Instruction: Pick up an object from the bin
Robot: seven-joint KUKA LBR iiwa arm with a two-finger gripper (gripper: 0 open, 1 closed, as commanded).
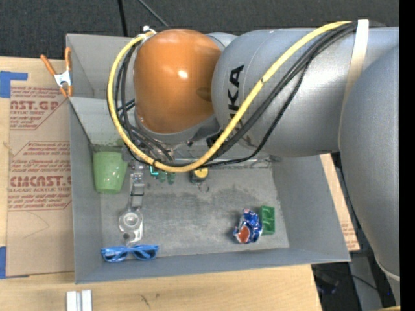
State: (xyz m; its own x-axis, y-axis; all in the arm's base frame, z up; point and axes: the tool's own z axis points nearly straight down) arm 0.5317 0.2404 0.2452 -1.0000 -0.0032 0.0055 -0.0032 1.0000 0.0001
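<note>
My gripper (pixel 137 185) reaches down from under the arm's wrist at the bin's left middle. Just left of it lies a pale green soft cup-like thing (pixel 109 172). Directly below it on the floor sits a small clear round piece (pixel 130 223), close to the gripper's tip; whether they touch I cannot tell. A pair of blue sunglasses (pixel 130 253) lies along the front wall, below that piece. A small yellow thing (pixel 201 172) and small green bits (pixel 163 175) peek out from under the wrist.
A crumpled blue, red and white wrapper (pixel 247 227) lies at the front right, with a green flat piece (pixel 268 218) against its right side. The arm and its orange cover hide the back of the bin. Bare floor lies between the round piece and the wrapper.
</note>
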